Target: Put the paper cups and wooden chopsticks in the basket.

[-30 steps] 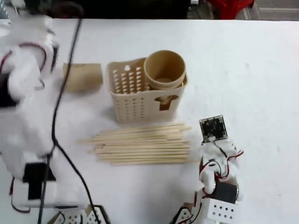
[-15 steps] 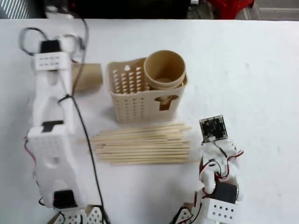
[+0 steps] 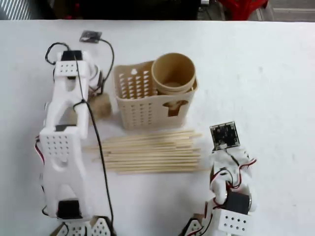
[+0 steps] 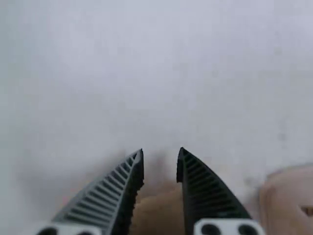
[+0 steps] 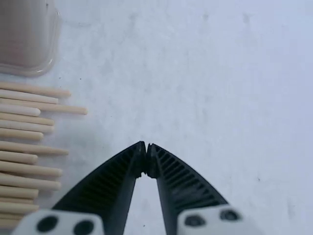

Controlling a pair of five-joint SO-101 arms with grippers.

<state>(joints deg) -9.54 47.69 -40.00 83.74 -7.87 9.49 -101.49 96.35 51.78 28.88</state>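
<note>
Paper cup (image 4: pixel 157 215) shows through the narrow gap of my left end effector (image 4: pixel 160 161), lying just beside the basket (image 3: pixel 142 108), which holds a second cup (image 3: pixel 173 73). My right end effector (image 5: pixel 146 159) is closed and empty, near the chopsticks (image 3: pixel 150 152) on the surface (image 3: pixel 266 73).

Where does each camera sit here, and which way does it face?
High view: fixed above the table, looking down on basket, chopsticks and both arms.
Left wrist view: on the left arm, looking past the left gripper at a lying paper cup.
Right wrist view: on the right arm, looking past the shut right gripper at chopstick ends.
Shared: basket and chopsticks, in the high and right wrist views.
</note>
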